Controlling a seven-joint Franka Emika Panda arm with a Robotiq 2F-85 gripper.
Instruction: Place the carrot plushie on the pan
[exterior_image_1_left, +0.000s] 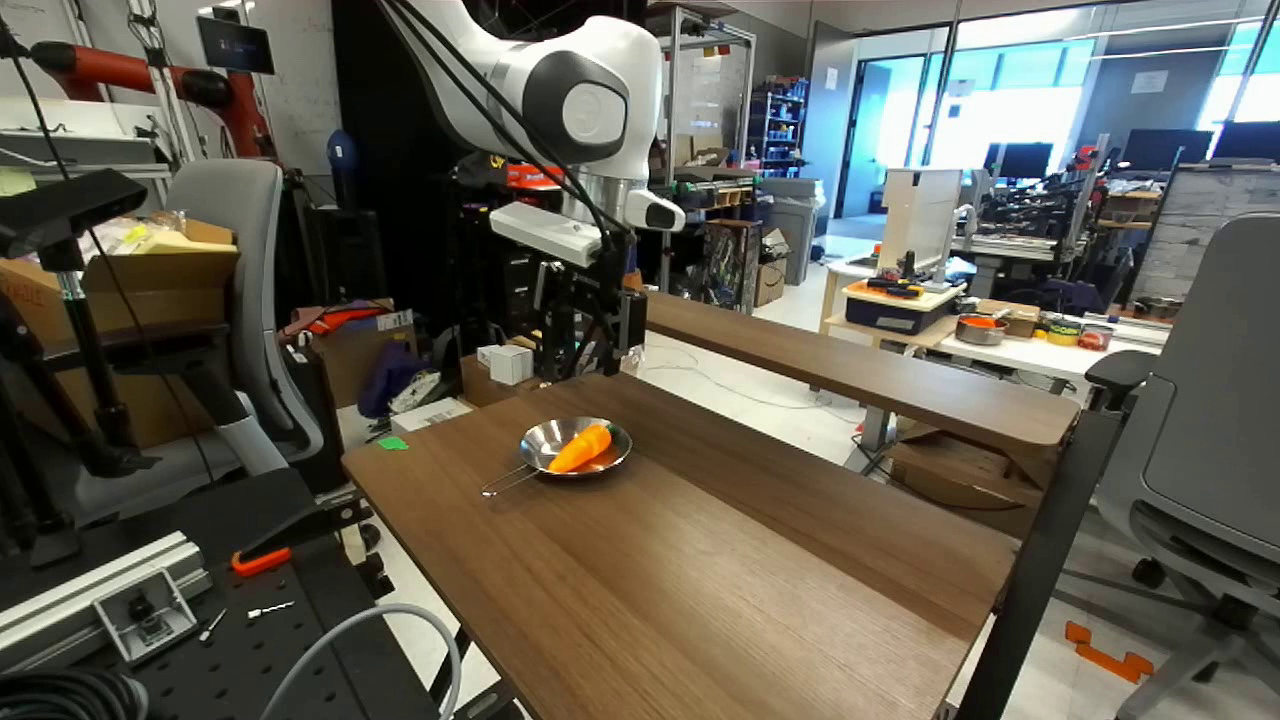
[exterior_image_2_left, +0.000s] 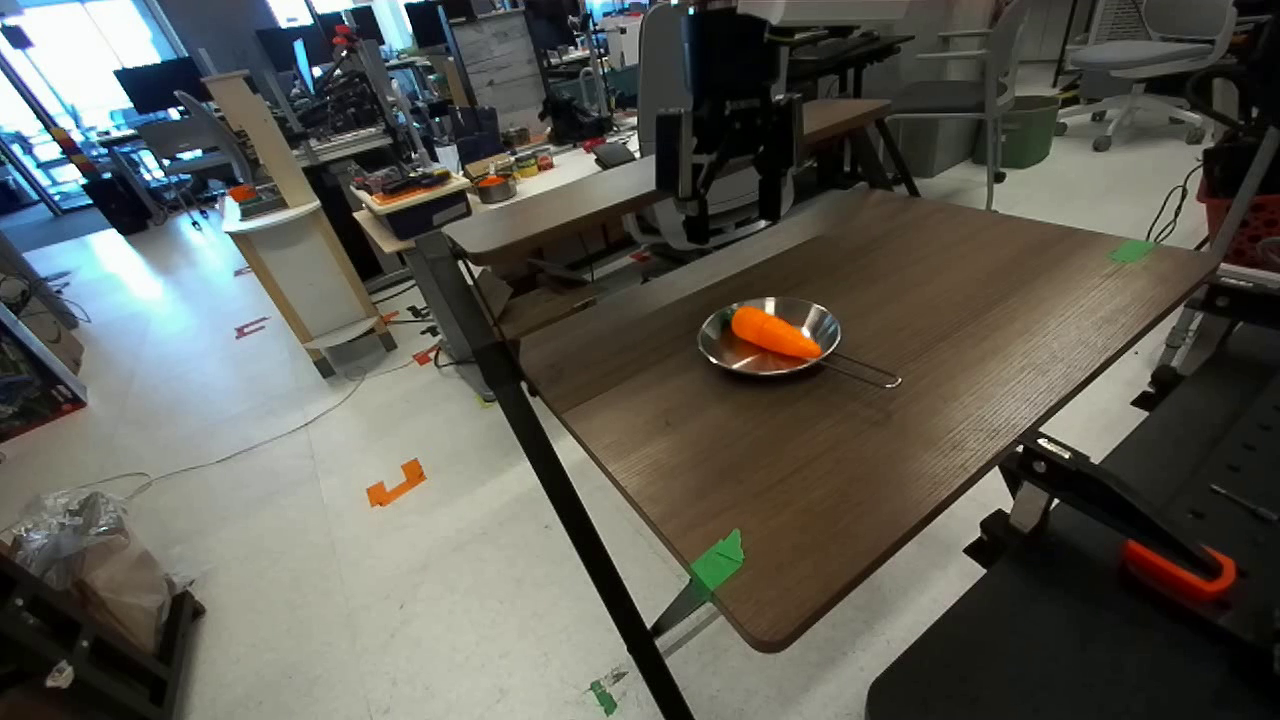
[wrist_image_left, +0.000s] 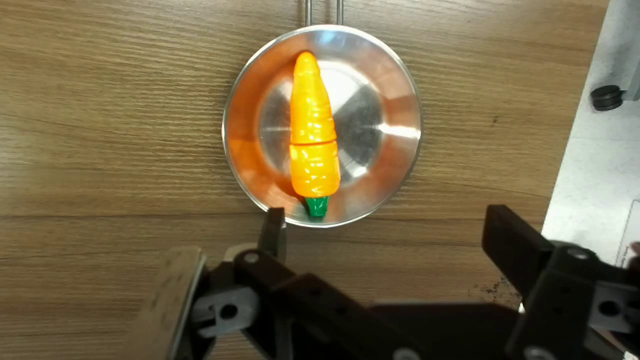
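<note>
Hanging above the table (wrist_image_left: 110, 150), my claw (wrist_image_left: 387, 210) stands spread wide, its two fingers (wrist_image_left: 515, 242) well apart, with wood showing through the gap. Across the wrist view from the left, table grain comes first, out past one finger. By line of sight, that finger's tip cuts across the near rim of the pan (wrist_image_left: 400, 165). The carrot (wrist_image_left: 314, 125) lies inside the pan, ahead of that fingertip and a little to its right; its green stub faces me, and its thin end points away from my claw, toward the handle (wrist_image_left: 308, 12), which runs out of view straight ahead. The pan's bright right side follows, ahead of the gap. Next stands my other finger, well clear of the pan to the right, and past it lies pale floor (wrist_image_left: 600, 165). In both exterior views, the carrot and pan sit lower than my claw and apart from it.
</note>
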